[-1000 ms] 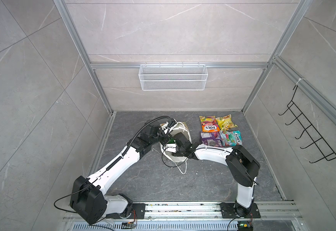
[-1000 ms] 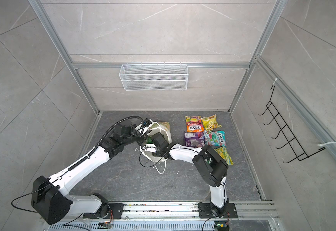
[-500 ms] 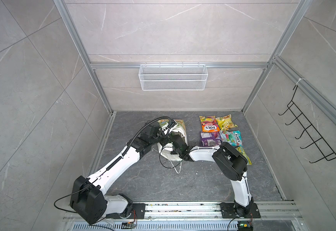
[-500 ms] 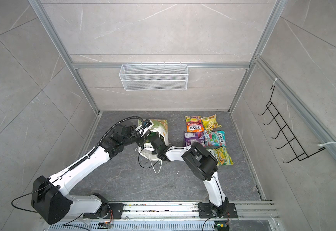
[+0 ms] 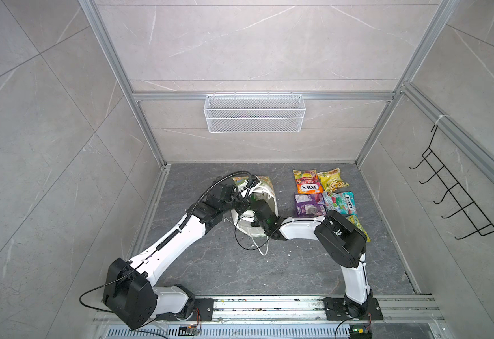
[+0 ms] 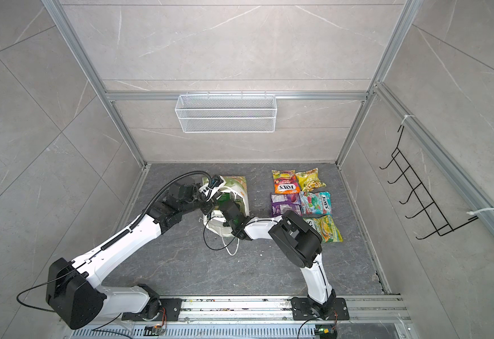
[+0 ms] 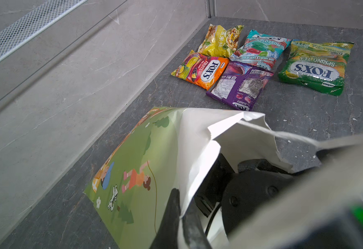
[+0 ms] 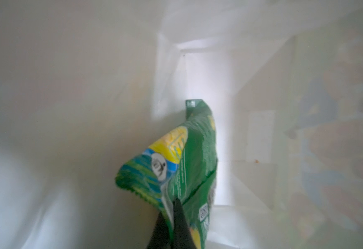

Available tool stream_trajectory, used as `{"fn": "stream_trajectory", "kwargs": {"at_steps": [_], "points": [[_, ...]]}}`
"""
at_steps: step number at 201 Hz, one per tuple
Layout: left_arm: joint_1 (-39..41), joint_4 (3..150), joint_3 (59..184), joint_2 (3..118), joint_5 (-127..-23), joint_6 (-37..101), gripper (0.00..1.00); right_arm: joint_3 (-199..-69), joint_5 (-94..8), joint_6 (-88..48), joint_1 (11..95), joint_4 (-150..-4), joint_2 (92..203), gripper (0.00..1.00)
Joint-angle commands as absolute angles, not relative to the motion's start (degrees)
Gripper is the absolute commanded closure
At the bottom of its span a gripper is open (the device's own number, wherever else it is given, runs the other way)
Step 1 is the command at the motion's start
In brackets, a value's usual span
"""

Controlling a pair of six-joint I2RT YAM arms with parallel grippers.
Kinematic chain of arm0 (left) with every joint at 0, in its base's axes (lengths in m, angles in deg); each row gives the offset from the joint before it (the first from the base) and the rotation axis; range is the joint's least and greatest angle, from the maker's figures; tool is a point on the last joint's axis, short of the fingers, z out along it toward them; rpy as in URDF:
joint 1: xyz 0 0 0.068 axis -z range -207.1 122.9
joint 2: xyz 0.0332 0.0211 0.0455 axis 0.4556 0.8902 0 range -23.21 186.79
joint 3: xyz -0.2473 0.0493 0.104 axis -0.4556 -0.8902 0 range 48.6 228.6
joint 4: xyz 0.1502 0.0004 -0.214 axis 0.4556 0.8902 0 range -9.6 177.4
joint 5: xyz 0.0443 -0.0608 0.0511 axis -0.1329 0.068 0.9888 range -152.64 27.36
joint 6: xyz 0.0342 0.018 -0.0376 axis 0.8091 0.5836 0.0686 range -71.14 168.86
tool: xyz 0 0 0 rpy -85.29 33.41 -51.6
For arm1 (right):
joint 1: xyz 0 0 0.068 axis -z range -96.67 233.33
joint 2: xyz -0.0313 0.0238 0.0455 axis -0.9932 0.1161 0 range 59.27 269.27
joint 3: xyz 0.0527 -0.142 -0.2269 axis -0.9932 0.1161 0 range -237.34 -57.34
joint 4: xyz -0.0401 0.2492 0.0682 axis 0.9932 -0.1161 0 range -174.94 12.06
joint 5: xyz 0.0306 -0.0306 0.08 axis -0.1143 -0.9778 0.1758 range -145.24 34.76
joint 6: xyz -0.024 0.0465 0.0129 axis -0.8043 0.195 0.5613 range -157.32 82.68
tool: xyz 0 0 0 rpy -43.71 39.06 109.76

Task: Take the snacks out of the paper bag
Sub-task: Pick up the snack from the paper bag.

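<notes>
The paper bag (image 5: 266, 192) (image 6: 237, 187) lies on its side on the grey floor, its mouth toward the arms. My left gripper (image 7: 181, 207) is shut on the bag's white rim (image 7: 197, 151) and holds the mouth up. My right gripper (image 8: 172, 213) is inside the bag, shut on the edge of a green and yellow snack packet (image 8: 189, 161). In both top views the bag hides the right fingers. Several snacks lie beside the bag: orange (image 5: 307, 186), yellow (image 5: 332, 180), purple (image 5: 310, 205), teal (image 5: 341, 202) and green (image 6: 326, 229).
A white wire-mesh basket (image 5: 254, 113) hangs on the back wall and a black hook rack (image 5: 457, 199) on the right wall. The bag's white cord handle (image 5: 261, 249) trails on the floor. The right arm's elbow (image 5: 339, 234) hangs over the green packet on the floor.
My right arm has pushed further into the bag and its jaws have gone from open to shut on the green packet. The left gripper has kept its hold on the rim.
</notes>
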State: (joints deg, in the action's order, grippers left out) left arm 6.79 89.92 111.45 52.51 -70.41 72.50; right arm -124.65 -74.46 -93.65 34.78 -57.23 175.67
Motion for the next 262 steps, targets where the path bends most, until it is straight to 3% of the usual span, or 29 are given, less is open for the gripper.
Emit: {"fn": "stream_trajectory", "kwargs": {"at_steps": [1,146,262], "points": [[7.09,86.47,111.53,51.39,-70.25,72.58,1.0,-123.83,-72.56,-91.35,33.07,-60.67,169.62,1.0],[7.12,86.57,111.71,52.04,-67.75,73.12,1.0,-118.98,-65.09,-82.1,28.4,-79.64,144.68,1.0],[6.8,90.53,114.97,52.47,-65.49,72.87,1.0,-121.56,-60.89,-78.37,27.34,-86.1,135.41,1.0]]}}
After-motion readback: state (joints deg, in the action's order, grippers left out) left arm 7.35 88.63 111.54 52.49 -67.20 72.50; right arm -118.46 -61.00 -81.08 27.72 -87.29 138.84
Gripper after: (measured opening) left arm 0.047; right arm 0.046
